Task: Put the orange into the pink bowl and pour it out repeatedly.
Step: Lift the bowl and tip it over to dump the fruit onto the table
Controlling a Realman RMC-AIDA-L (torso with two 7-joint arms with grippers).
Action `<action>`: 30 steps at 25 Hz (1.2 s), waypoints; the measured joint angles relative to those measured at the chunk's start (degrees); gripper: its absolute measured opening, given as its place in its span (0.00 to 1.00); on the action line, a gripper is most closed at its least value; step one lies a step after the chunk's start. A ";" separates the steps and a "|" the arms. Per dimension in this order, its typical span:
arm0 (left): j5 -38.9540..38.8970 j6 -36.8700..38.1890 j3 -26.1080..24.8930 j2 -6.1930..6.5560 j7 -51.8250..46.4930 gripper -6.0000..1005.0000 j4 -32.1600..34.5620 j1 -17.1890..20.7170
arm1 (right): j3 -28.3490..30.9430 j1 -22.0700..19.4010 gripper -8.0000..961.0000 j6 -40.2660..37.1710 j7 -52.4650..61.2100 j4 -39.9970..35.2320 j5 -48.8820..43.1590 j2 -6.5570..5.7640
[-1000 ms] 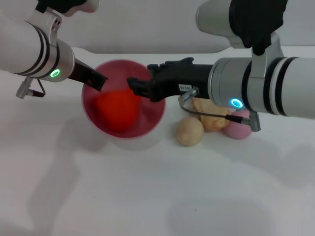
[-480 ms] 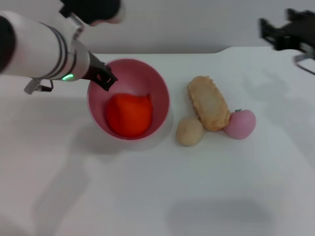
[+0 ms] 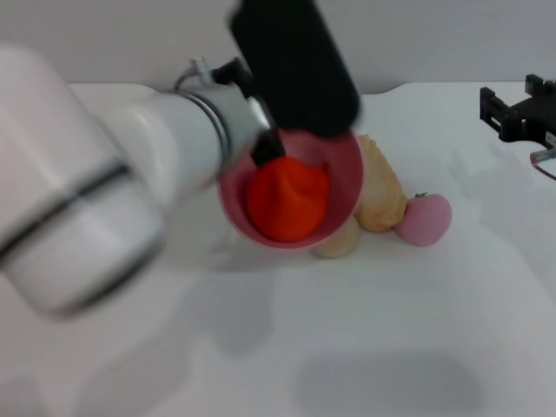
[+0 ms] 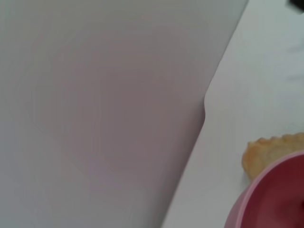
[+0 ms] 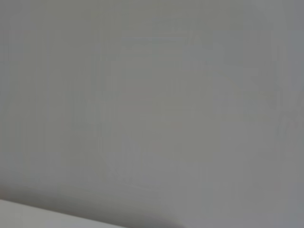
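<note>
Your left claw (image 3: 265, 149) gripping the pink bowl (image 3: 347, 187) rim, bowl lifted and tipped, the orange (image 3: 289, 200) inside, right claw (image 3: 508, 113) well beyond the bowl, part open and empty.

The left arm (image 3: 113, 200) is a thick white tube, glossy, ringed by a dark band partway along and by a pair of thin dark lines with a silver collar nearer the wrist. A thin grey cable loops out just behind that collar. Beyond it sits a large matte black block (image 3: 291, 61), rounded at the edges, and a short black finger (image 3: 265, 152) just past the collar. The right gripper (image 3: 521, 113) is black and angular, with blocky stepped edges and a thin grey wire curving beside it.
</note>
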 joint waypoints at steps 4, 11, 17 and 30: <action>9.47 0.30 7.46 -0.12 -0.71 0.04 0.80 0.42 | -0.07 -0.08 0.62 0.19 0.16 0.54 0.12 -0.04; 32.22 1.46 18.36 -0.32 -2.98 0.04 -2.00 3.37 | -0.66 0.02 0.62 0.44 0.77 1.36 0.18 -0.13; 45.39 1.52 25.37 -0.31 -1.26 0.04 -8.37 4.38 | -0.74 0.35 0.63 0.49 1.10 1.93 0.19 -0.17; 46.97 2.44 22.04 -0.45 -15.66 0.04 -8.01 3.84 | -1.43 0.95 0.64 0.50 2.75 3.09 0.19 -0.28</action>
